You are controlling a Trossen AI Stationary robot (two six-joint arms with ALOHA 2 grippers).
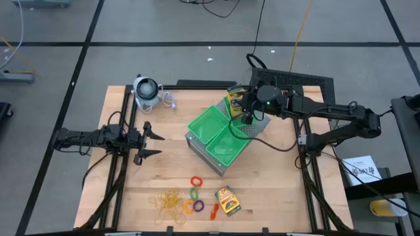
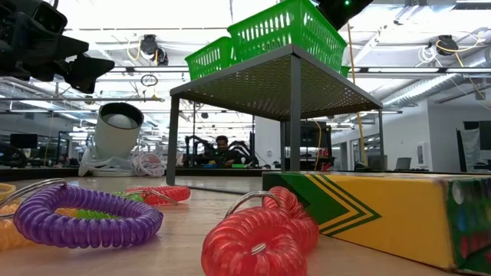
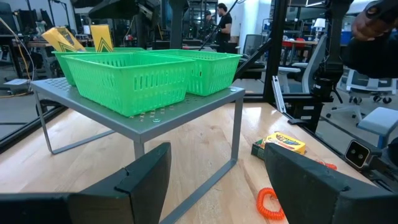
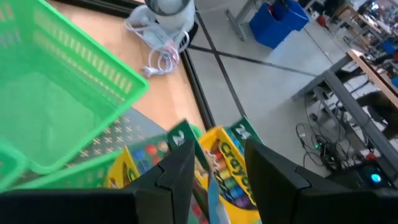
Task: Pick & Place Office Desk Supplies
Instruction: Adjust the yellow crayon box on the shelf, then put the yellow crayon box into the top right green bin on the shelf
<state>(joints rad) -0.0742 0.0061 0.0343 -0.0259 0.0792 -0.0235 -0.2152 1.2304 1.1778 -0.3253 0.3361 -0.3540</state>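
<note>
Right end effector (image 1: 247, 117) over far green tray (image 1: 234, 105), fingers apart around 2 crayon boxes (image 4: 221, 165), grip unclear. Left end effector (image 1: 150, 142) open, empty above tabletop (image 1: 125, 190).

Bright overhead light, perhaps wrist-view blur

Blurring at close range — crayon boxes (image 4: 217, 171); hiding partly behind right gripper (image 4: 214, 168), running off frame.
</note>
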